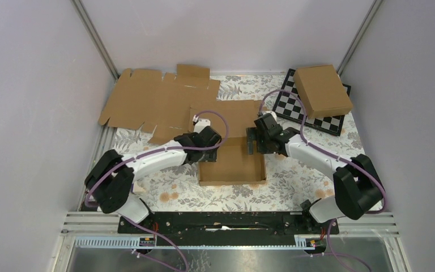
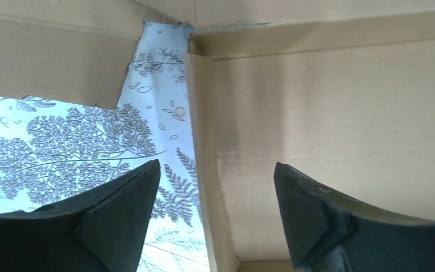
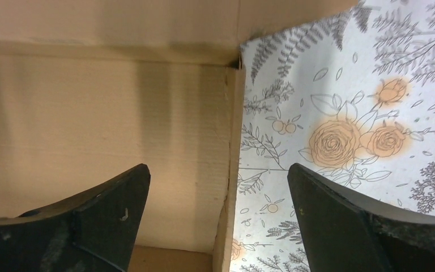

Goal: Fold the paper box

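The paper box [image 1: 232, 164] lies in the middle of the floral cloth as a shallow brown tray with its side walls raised and its lid flap [image 1: 232, 116] flat behind it. My left gripper [image 1: 204, 154] is at the box's left wall. In the left wrist view it [image 2: 215, 167] is open, with the upright left wall [image 2: 204, 170] between its fingers, untouched. My right gripper [image 1: 254, 143] is at the right wall. In the right wrist view it [image 3: 218, 169] is open astride the right wall [image 3: 229, 187]. Neither gripper holds anything.
A wide flat cardboard sheet [image 1: 147, 99] with notched edges lies at the back left, partly against the wall. A closed brown box [image 1: 323, 90] rests on a chessboard [image 1: 286, 105] at the back right. Grey walls enclose the table on three sides.
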Tool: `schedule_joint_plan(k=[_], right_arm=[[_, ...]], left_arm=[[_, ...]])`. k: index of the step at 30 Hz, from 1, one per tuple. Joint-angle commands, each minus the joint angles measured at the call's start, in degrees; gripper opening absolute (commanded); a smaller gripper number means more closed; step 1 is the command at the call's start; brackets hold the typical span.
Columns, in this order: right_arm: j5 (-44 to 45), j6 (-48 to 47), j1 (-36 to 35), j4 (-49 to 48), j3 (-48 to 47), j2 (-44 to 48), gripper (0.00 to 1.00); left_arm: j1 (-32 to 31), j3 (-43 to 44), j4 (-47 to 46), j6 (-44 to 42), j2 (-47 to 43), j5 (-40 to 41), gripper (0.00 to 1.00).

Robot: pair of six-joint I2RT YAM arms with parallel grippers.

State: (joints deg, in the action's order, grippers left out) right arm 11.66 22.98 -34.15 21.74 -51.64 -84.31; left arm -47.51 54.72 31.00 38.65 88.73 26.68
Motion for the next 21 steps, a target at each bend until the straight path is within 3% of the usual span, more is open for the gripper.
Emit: schedule_joint_plan(k=[1, 5, 11, 16, 21], right_arm=[[-2.87, 0.51, 2.71, 0.99, -5.37, 3.89, 1.00], [-5.78, 2.04, 6.69, 1.02, -9.38, 3.99, 0.99], [-6.58, 4.84, 14.01, -0.42, -14.80, 1.09, 1.00], [-4.38, 3.49, 17.56, -0.62, -21.10, -4.84, 1.00], [-9.12, 0.10, 21.12, 2.51, -30.40, -14.39, 1.00]], left_arm=[[2.79, 1.42, -5.06, -2.69, -6.78, -7.03, 0.85], [9.98, 0.54, -9.20, -4.06, -11.15, -13.13, 0.91], [23.25, 1.23, -15.54, -3.86, -11.14, -22.84, 0.92], [29.25, 5.74, -15.15, -5.13, -6.00, -22.51, 0.92], [33.32, 11.97, -15.69, -6.10, 3.87, -29.31, 0.90]])
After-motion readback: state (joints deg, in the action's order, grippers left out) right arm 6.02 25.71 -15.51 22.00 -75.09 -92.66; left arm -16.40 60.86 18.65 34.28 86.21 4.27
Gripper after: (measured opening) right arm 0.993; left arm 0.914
